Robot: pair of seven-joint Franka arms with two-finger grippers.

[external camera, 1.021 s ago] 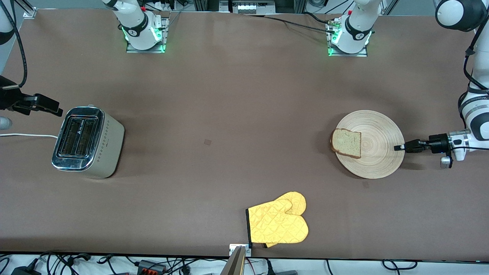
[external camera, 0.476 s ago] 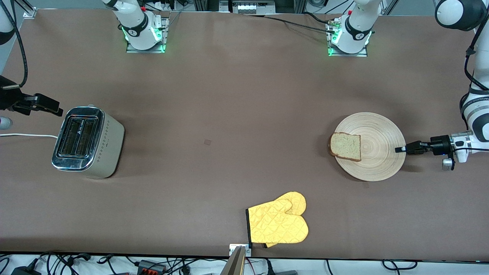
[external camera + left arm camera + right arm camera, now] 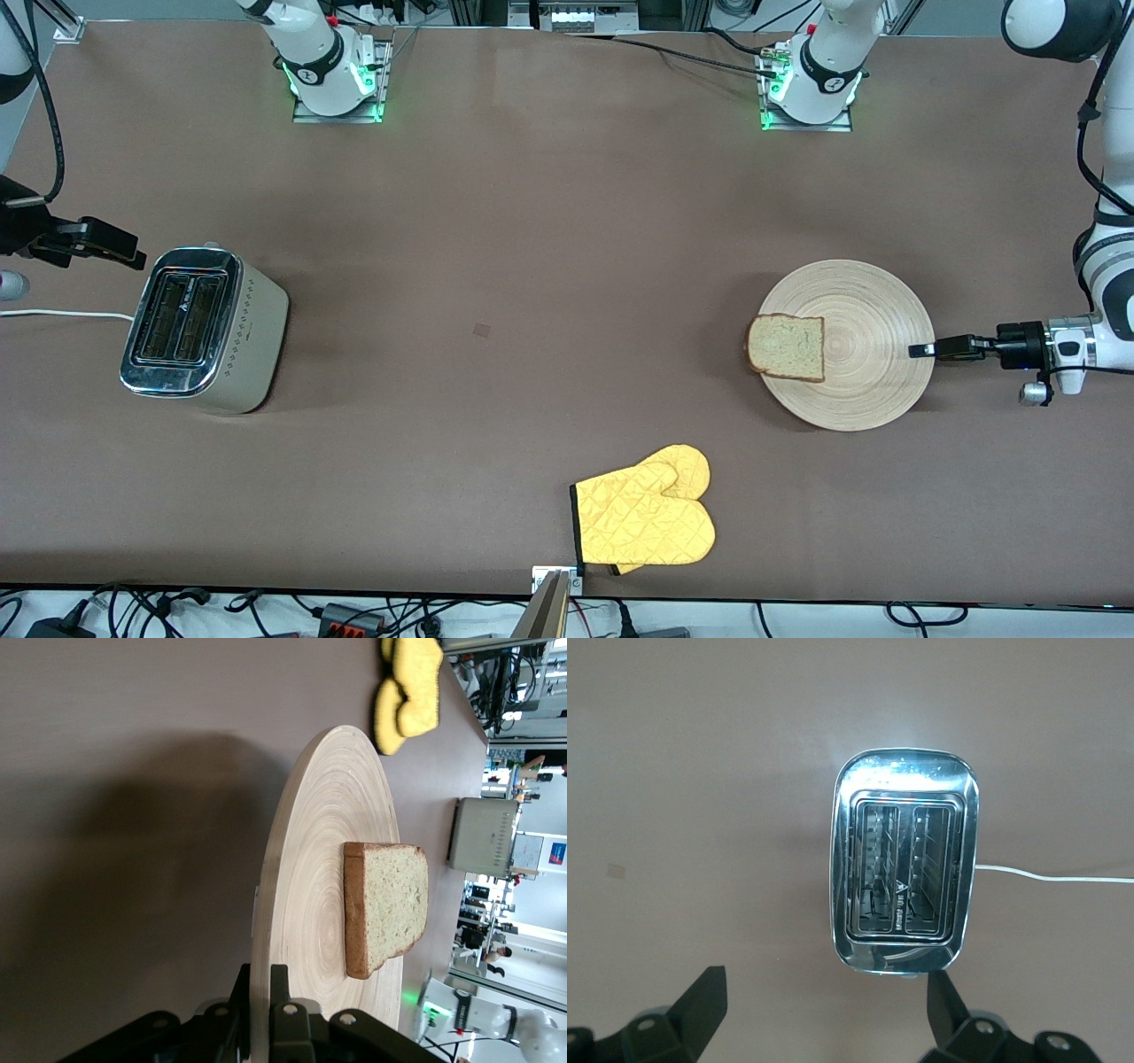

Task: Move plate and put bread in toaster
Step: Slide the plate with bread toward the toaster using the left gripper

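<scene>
The pale wooden plate [image 3: 864, 390] is held above the left arm's end of the table. The bread [image 3: 787, 347] lies flat on the plate's side toward the toaster. My left gripper [image 3: 921, 350] is shut on the plate's rim at the side away from the bread. In the left wrist view the jaws [image 3: 261, 979] pinch the rim of the plate [image 3: 328, 815], with the bread [image 3: 390, 904] farther off. The toaster [image 3: 204, 330] stands at the right arm's end, both slots empty. My right gripper [image 3: 97, 241] waits open above the table beside it, and its wrist view [image 3: 827, 992] looks down on the toaster [image 3: 904, 859].
A yellow oven mitt [image 3: 647, 518] lies near the table's front edge, nearer to the camera than the plate; it also shows in the left wrist view [image 3: 403, 691]. The toaster's white cord [image 3: 53, 314] runs off the table's end.
The plate, held by my left gripper, has risen off the table and moved a little toward the toaster's end and nearer the camera, with the bread riding on it. The right arm has not moved.
</scene>
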